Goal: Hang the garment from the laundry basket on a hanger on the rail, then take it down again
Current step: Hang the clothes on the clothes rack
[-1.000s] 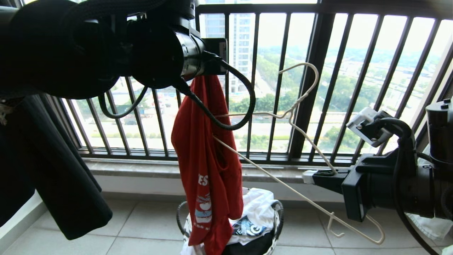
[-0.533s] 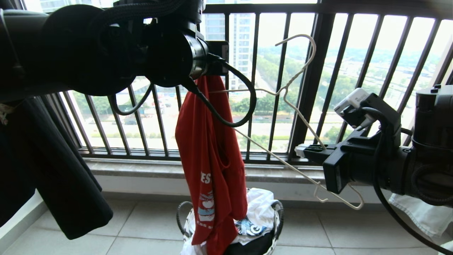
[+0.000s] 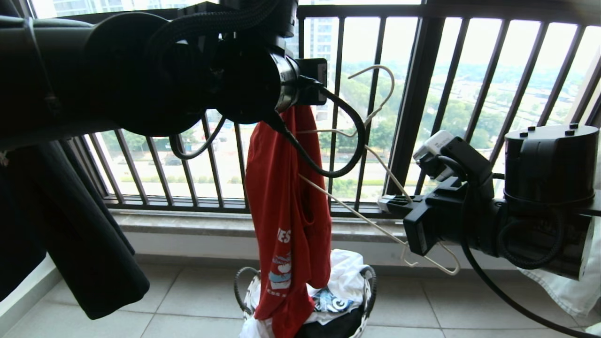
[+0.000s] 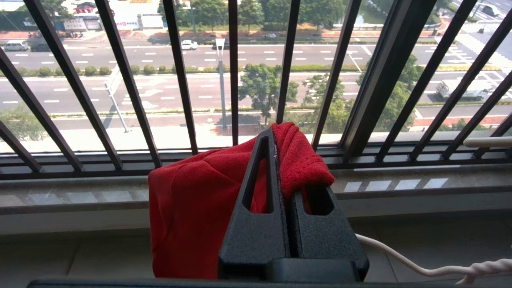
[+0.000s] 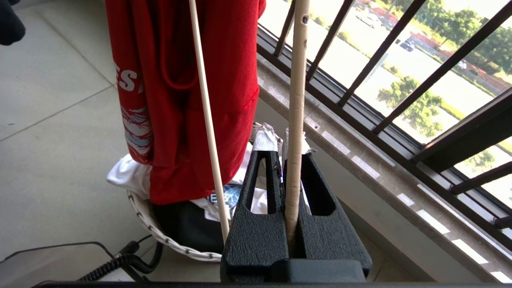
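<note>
The left tool (image 4: 280, 160) is largely masked in the head view by its own black arm; in the left wrist view its fingers are seen pressed together on a bunched edge of the red short-sleeved T-shirt (image 3: 288, 220) with white lettering, which hangs straight below it. The right tool (image 5: 285, 160) is pinched on one arm of the thin cream-white wire hanger (image 3: 375, 141). Beneath both, the small round woven-rimmed basket (image 3: 368, 291) is cut off at the frame edge. Beyond stands the dark barred window railing (image 3: 418, 94).
</note>
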Controlling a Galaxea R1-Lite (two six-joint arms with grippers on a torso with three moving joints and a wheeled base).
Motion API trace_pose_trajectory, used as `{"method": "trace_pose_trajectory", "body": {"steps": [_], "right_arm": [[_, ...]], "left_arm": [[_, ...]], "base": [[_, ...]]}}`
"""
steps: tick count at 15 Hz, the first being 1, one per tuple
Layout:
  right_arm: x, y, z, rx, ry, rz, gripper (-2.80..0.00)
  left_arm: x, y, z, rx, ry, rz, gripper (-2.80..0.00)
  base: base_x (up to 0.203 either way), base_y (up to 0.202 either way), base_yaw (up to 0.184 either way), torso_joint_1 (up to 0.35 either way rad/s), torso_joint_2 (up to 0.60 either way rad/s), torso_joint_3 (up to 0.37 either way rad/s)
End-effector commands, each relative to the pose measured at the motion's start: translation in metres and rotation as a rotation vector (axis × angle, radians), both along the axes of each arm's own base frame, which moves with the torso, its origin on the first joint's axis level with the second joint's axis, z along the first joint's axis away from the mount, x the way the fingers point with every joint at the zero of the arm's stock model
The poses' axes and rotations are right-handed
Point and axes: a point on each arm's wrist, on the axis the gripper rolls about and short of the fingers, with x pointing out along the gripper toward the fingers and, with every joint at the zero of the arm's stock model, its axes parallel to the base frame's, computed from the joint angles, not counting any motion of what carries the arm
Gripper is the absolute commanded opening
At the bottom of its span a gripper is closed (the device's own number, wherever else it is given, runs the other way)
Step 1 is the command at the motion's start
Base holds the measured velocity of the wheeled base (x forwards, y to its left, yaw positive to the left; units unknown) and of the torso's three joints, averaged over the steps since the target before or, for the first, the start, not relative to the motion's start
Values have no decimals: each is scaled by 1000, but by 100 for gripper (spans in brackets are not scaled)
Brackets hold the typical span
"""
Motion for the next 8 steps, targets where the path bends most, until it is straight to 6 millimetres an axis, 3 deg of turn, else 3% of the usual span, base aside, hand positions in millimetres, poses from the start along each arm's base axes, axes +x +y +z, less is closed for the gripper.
{"method": "trace_pose_trajectory", "body": {"steps": [1, 8], "right_arm": [[2, 2, 1, 18, -18, -5, -280], [10, 6, -2, 54, 2, -16, -280]], "left_arm": [[-6, -11, -4, -12, 20, -28, -280], [-27, -20, -2, -88, 54, -75, -280]], "base": [[0, 0, 0, 0, 0, 0], [0, 0, 0, 0, 0, 0]]}}
